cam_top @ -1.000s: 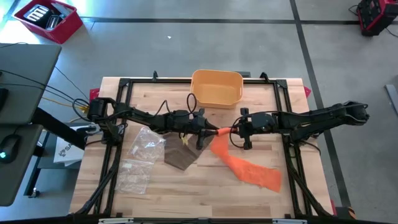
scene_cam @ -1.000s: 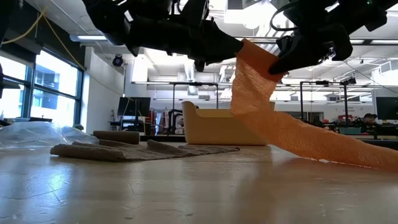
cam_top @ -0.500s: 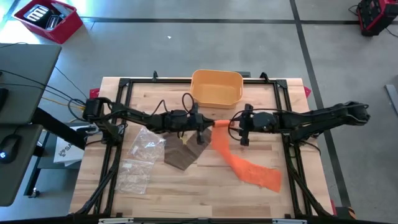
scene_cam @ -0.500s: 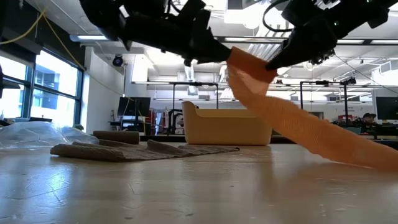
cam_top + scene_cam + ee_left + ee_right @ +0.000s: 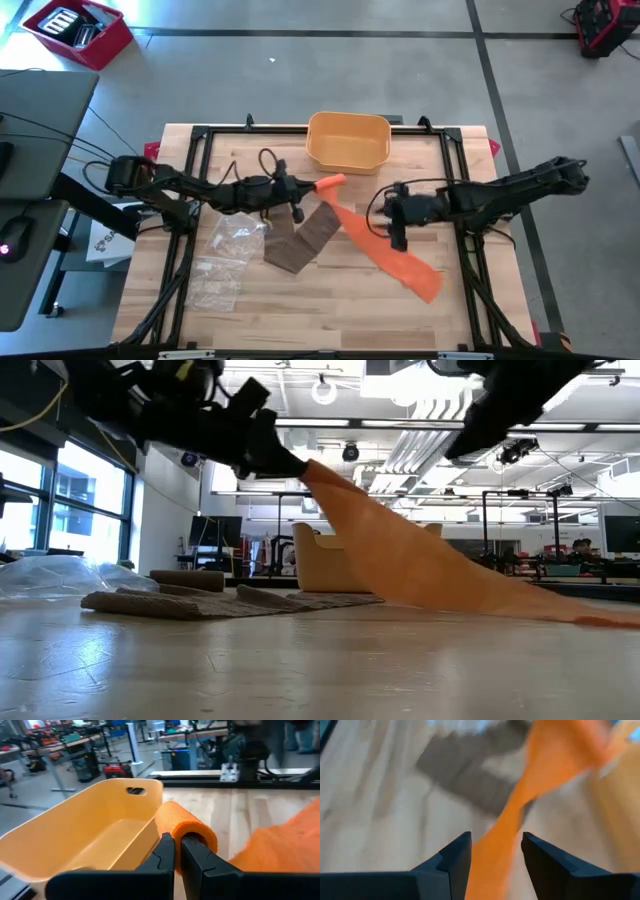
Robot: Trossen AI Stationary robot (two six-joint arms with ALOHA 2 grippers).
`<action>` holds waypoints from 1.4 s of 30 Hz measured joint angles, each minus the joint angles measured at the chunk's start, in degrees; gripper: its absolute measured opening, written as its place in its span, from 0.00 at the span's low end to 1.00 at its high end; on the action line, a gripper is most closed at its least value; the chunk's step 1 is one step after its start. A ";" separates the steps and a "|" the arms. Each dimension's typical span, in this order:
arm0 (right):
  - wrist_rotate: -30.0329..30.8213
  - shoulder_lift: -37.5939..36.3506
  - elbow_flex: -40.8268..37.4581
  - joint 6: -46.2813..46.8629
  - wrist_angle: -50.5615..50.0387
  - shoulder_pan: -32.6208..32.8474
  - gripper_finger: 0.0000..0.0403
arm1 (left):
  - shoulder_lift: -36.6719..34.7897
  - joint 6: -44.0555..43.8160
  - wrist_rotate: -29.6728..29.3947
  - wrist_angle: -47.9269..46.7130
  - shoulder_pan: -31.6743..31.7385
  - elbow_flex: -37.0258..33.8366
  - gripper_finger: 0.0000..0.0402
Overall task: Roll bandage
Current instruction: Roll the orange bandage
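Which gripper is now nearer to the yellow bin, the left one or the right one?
Left. The left gripper, shut on the orange bandage, is just beside the yellow bin. The right gripper sits farther away, open.

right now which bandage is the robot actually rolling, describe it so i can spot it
Start at the yellow bin at the table's far edge. Just in front of it a long orange bandage runs diagonally across the wood, its rolled end lifted and pinched in the left pincer. Unlike the flat brown bandage beside it, it is bright orange and partly raised off the table.
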 joint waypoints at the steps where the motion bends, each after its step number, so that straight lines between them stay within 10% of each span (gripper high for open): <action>1: -1.10 1.19 0.66 3.35 -2.24 1.13 0.40 | -0.90 0.02 -0.66 0.53 0.00 -1.18 0.00; 14: -19.36 17.70 2.17 34.36 -9.28 24.04 0.35 | -5.50 1.46 -1.37 2.59 -0.29 -5.40 0.01; 22: -2.74 20.61 2.19 55.55 -13.90 34.72 0.30 | -5.48 2.33 -0.35 5.54 -1.05 -5.43 0.01; 31: 7.29 19.63 4.21 62.89 -14.70 36.06 0.30 | -6.05 4.52 19.83 35.81 0.69 -2.39 0.01; 42: 21.81 19.45 18.84 49.99 -26.07 35.50 0.30 | -6.96 11.90 23.24 3.23 -0.96 19.46 0.01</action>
